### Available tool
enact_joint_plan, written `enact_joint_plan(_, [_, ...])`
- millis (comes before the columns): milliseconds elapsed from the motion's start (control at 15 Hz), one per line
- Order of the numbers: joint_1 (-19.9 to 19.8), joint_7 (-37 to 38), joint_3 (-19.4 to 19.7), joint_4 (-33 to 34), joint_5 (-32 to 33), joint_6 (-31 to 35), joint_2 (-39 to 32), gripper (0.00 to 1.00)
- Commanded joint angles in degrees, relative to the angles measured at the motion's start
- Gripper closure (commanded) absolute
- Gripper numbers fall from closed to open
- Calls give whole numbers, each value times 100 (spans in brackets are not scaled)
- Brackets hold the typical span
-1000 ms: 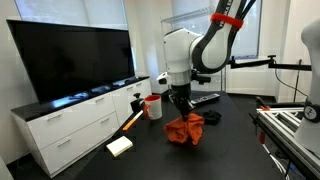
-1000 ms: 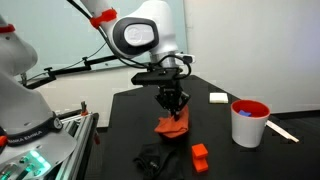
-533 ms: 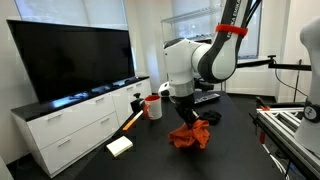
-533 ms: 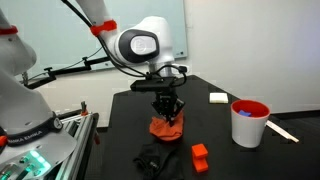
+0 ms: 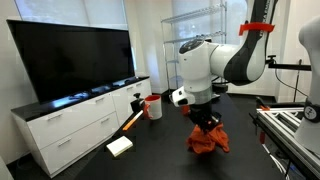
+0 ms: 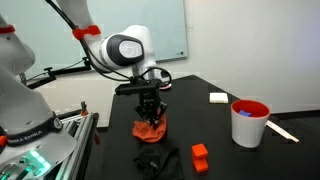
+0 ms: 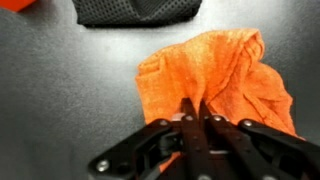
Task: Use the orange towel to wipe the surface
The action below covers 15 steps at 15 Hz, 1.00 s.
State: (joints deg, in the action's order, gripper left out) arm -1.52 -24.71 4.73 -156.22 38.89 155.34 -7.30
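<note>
Since the task is wiping, the orange towel [image 7: 218,82] is held low — pressed in a bunched heap against the dark counter [image 6: 205,112] rather than lifted clear of it. The tool [image 7: 196,118] is seen from the wrist view pinched shut on a fold at the towel's near edge, with most of the cloth spread ahead of the fingers so that it can be dragged flat. In both exterior views the arm is bent steeply over the cloth, and the tool [image 6: 150,116] points down at a slight tilt, which is judged to suit downward pressure.

Room is limited on one side. A black mesh cloth [image 6: 155,160] lies just beyond the towel in the wrist view, apart from it by a narrow strip of bare counter, and a small orange block [image 6: 200,155] sits near that cloth. In an exterior view the towel [image 6: 150,128] is placed close to the counter's side edge, so a stroke that way is judged likely to run off the surface. The widest bare stretch is found toward the red-and-white cup [image 6: 248,122] and the white block [image 6: 218,97] — both well apart from the towel.
</note>
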Motion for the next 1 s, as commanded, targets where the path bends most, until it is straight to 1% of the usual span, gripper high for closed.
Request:
enact_joint_plan(0, [-8, -128, -140, -121, 87, -46, 177, 98])
enact_joint_plan(133, [-16, -155, -198, -179, 102, 27, 229, 98])
enact_joint_plan(267, [-45, -184, -232, -169, -15, 37, 260, 98])
enact_joint_plan(400, [-97, -337, -261, -146, -358, -40, 335, 98])
enact_joint_plan(533, [-165, -571, -282, -8, -894, -85, 342, 98])
enact_joint_plan(667, [-216, -896, -311, 277, -1552, -194, 284, 98])
enact_joint_plan(733, [-240, -1029, -319, 434, -1832, -209, 226, 98])
enact_joint_plan(933, [-285, -1283, -348, 1067, -2632, -532, 11, 98])
